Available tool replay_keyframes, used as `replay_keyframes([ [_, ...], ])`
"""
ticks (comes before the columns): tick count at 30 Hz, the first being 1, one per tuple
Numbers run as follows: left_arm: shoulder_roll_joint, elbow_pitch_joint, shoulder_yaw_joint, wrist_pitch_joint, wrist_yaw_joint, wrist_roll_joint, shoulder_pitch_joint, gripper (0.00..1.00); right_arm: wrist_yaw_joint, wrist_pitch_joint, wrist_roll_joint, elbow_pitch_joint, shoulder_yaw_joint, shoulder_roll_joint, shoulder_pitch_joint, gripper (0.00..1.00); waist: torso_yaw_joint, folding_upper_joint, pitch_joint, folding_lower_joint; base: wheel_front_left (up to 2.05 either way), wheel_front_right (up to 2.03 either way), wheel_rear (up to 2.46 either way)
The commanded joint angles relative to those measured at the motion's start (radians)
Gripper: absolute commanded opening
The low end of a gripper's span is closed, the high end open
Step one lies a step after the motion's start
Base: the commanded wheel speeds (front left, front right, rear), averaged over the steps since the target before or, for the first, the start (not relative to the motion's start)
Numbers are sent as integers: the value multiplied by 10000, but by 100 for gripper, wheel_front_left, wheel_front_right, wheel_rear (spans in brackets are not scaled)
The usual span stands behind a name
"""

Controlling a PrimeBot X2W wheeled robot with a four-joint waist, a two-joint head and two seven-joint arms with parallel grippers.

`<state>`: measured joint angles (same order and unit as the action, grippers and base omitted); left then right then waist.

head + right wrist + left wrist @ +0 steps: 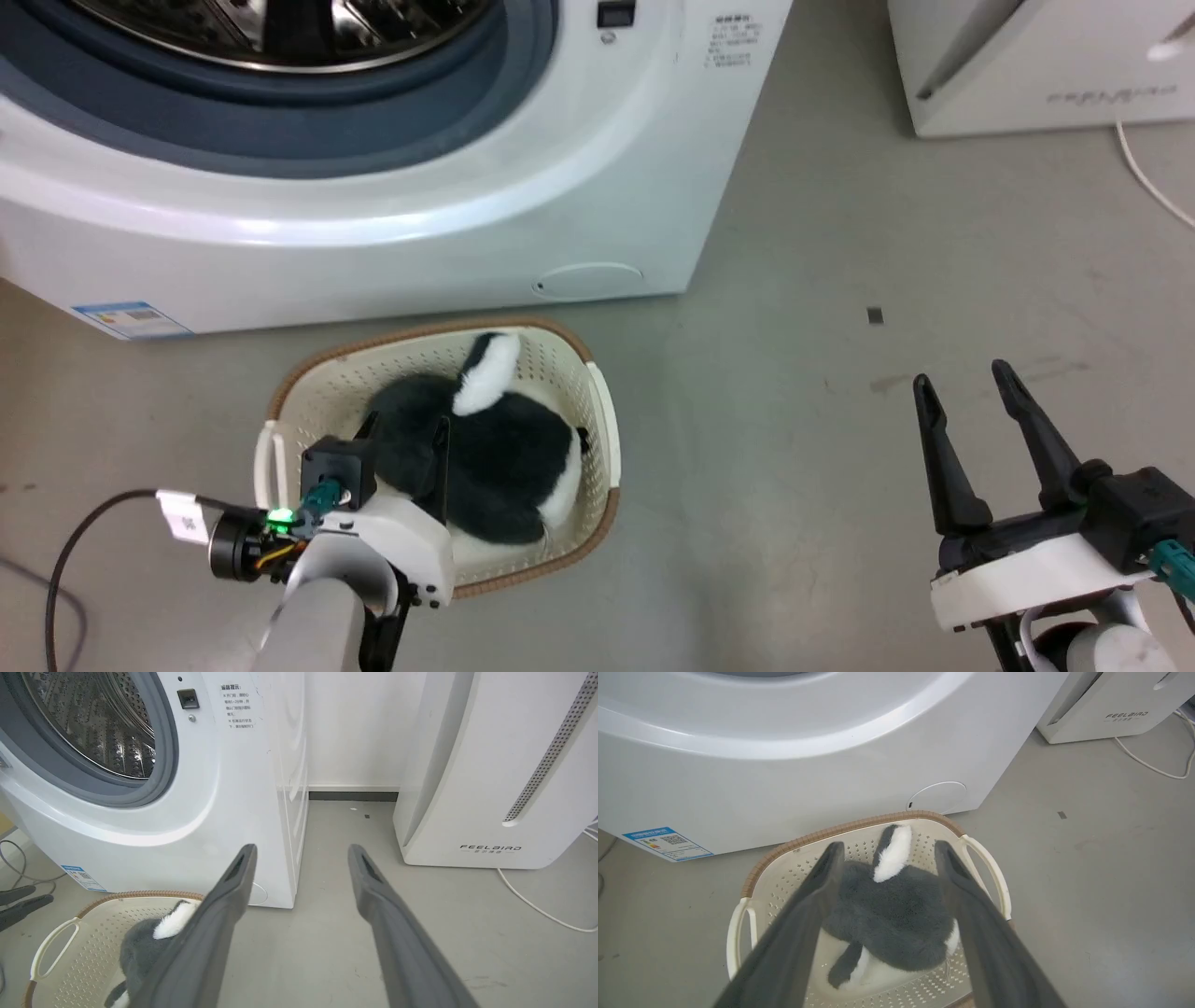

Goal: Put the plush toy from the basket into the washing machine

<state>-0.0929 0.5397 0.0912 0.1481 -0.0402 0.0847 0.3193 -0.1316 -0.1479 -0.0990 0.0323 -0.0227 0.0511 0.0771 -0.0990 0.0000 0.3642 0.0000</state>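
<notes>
The plush toy (504, 457), charcoal with a white limb, lies inside the cream basket (607, 420) on the floor in front of the washing machine (373, 233). The machine's porthole stands uncovered, showing the steel drum (93, 728). My left gripper (404, 425) hangs open just above the toy's near left side. In the left wrist view its fingers (803, 924) straddle the toy (896, 905) over the basket (822, 833). My right gripper (962, 376) is open and empty above bare floor, well right of the basket. In the right wrist view this gripper (302, 849) points past the washer's corner.
A white FEELBIRD appliance (490, 788) stands to the right of the washer, with a white cable (1148, 177) trailing on the floor beside it. A dark cable (75, 551) loops at my left arm. Grey floor (822, 420) stretches between basket and right gripper.
</notes>
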Motion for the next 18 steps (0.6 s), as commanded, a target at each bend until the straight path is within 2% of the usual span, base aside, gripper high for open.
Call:
replay_keyframes([
  [1,-78,187,58,81,-41,55,245,100,6,-89,-119,70,-10,-5,206,100,-101,0,199,0,0,0,0],
  [18,-1006,3220,767,-90,-296,-98,2631,100,7,-442,-556,399,306,-7,702,100,-868,0,2240,0,0,0,0],
])
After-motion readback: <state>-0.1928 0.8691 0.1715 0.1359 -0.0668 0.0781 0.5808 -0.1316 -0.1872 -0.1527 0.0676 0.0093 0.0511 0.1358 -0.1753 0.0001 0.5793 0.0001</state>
